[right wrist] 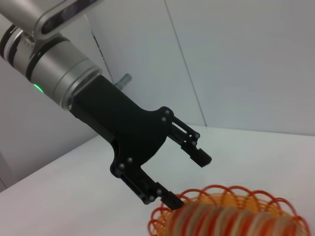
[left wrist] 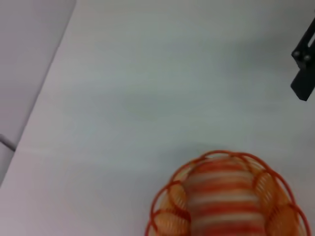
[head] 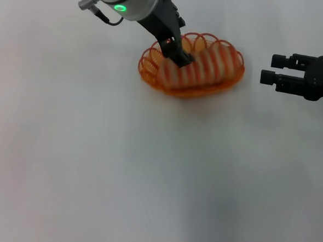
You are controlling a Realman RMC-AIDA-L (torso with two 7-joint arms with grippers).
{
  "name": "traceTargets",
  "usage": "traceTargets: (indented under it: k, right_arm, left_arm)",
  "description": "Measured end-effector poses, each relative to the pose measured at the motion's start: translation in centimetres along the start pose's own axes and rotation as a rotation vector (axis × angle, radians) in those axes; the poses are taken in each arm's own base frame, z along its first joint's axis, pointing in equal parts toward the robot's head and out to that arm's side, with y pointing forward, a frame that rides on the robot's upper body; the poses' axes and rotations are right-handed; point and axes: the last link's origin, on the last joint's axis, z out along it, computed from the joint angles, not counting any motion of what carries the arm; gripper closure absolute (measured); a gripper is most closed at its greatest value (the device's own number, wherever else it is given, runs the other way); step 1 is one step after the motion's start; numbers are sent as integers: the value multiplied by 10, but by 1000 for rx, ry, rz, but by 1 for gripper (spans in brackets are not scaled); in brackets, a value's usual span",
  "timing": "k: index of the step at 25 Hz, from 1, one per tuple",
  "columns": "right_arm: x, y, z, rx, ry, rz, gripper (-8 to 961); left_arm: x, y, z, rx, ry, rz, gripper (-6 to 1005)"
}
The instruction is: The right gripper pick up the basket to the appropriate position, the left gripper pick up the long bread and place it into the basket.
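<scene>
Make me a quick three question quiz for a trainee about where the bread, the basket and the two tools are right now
1. True or false: the long bread lies inside the basket.
2. Which tool is over the bread? A) left tool B) right tool
3. Fill in: the left tool's fingers are ____.

Key:
1. True; it lies lengthwise within the scalloped rim.
2. A; the right tool hangs apart, to the basket's right, touching nothing.
3. Open; one finger is at the bread's end, the other is raised clear.

Basket (head: 148,65) looks like glossy orange wire; long bread (head: 208,66) ridged, perhaps plastic; table (head: 120,168) smooth, matt.
</scene>
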Motion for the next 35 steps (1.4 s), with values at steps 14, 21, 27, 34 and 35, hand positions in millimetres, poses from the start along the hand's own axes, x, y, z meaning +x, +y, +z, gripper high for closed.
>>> traceTargets:
  k: [14, 21, 27, 34, 35]
  right_arm:
    - [-7, -3, 0, -3, 4, -15, 277]
    - [-8, -3, 1, 0, -1, -21, 277]
    - [-11, -4, 1, -2, 0, -31, 277]
    - [-15, -4, 6, -9, 2, -42, 276]
    - [-15, -4, 6, -10, 3, -43, 276]
  left_arm:
    - [-107, -2, -62, -148, 525, -489, 209]
    - [-208, 47, -63, -163, 725, -762, 212]
    - [-238, 82, -54, -127, 755, -857, 211]
    - [-242, 88, -52, -139, 728, -868, 211]
    - [-242, 87, -52, -141, 727, -867, 211]
